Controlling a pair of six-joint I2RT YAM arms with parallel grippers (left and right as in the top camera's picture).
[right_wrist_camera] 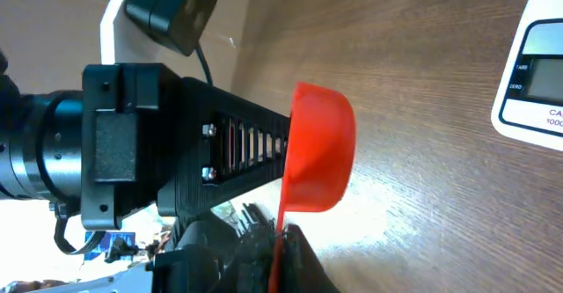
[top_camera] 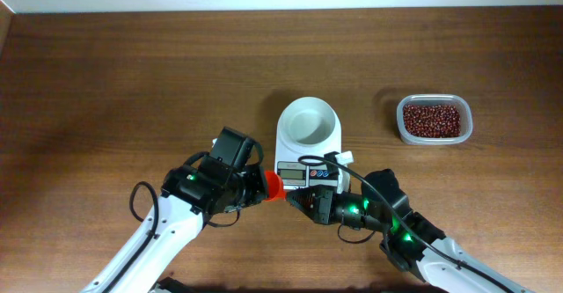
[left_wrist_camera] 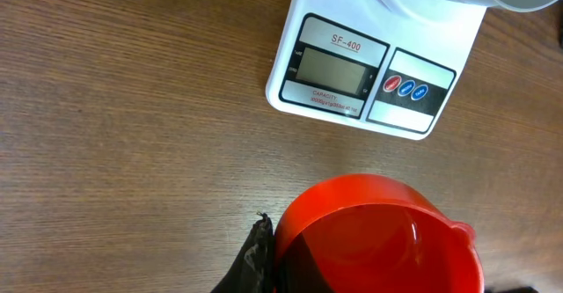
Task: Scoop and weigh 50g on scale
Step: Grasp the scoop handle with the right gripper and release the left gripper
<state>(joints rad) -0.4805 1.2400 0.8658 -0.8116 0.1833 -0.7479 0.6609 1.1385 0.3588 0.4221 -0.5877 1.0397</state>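
The white scale [top_camera: 287,149] stands mid-table with an empty white bowl [top_camera: 308,121] on top; its display faces me [left_wrist_camera: 332,69] and shows at the edge of the right wrist view [right_wrist_camera: 538,75]. The dark red-brown beans [top_camera: 431,119] lie in a clear tub to the right. An empty orange-red scoop [top_camera: 274,184] [left_wrist_camera: 378,236] [right_wrist_camera: 321,148] hangs just in front of the scale. My left gripper [top_camera: 258,185] [left_wrist_camera: 387,271] is shut on it from the left. My right gripper [top_camera: 293,198] [right_wrist_camera: 280,242] is shut on its thin handle from the right.
The clear tub [top_camera: 400,128] sits right of the scale, apart from it. Both arms meet close together at the scale's front edge, cables looping over them. Bare wooden tabletop [top_camera: 132,82] stretches to the left and back.
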